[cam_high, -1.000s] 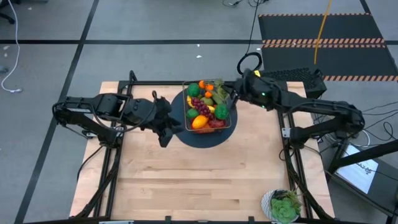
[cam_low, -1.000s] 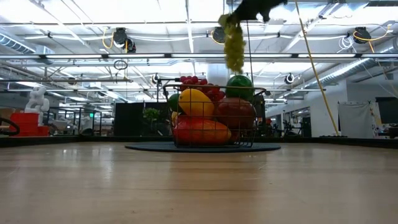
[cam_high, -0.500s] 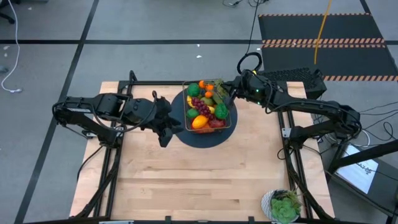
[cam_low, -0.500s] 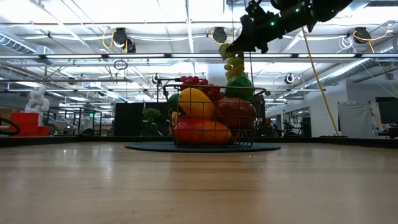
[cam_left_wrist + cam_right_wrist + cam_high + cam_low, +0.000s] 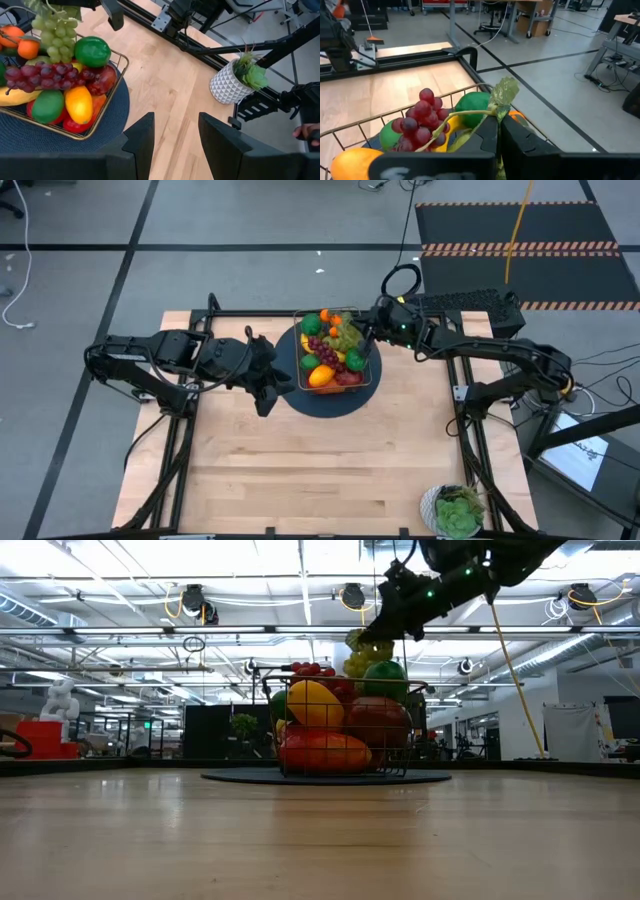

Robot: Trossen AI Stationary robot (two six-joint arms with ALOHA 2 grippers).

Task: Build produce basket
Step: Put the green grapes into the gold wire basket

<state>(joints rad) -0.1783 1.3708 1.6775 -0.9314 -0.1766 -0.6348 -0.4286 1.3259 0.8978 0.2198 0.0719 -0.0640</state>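
high view: the right gripper (image 5: 366, 338) sits over the right side of the basket (image 5: 301, 358), clamped shut on the stem of the green grapes (image 5: 347, 333). compared with a second ago the bunch has come down: in the low view it hung clear above the pile then, and now the green grapes (image 5: 362, 652) rest against the top of the heaped produce (image 5: 335, 730), the right gripper (image 5: 378, 628) lower and closer in. right wrist view confirms the stem and leaf pinched between the closed fingers (image 5: 487, 142), with purple grapes (image 5: 420, 120) and a green fruit (image 5: 474, 104) just below. the basket stands on the round dark mat (image 5: 330, 401) at the far middle of the worktop (image 5: 320, 470), already full. the left gripper (image 5: 270, 380) waits just left of the basket, fingers (image 5: 140, 145) part open and holding nothing. judgement: the grapes are at the placing stage; release looks like the remaining step, and the bunch may slide off the heap if let go too near the rim. potted plant (image 5: 455, 512) at the near right is not involved.
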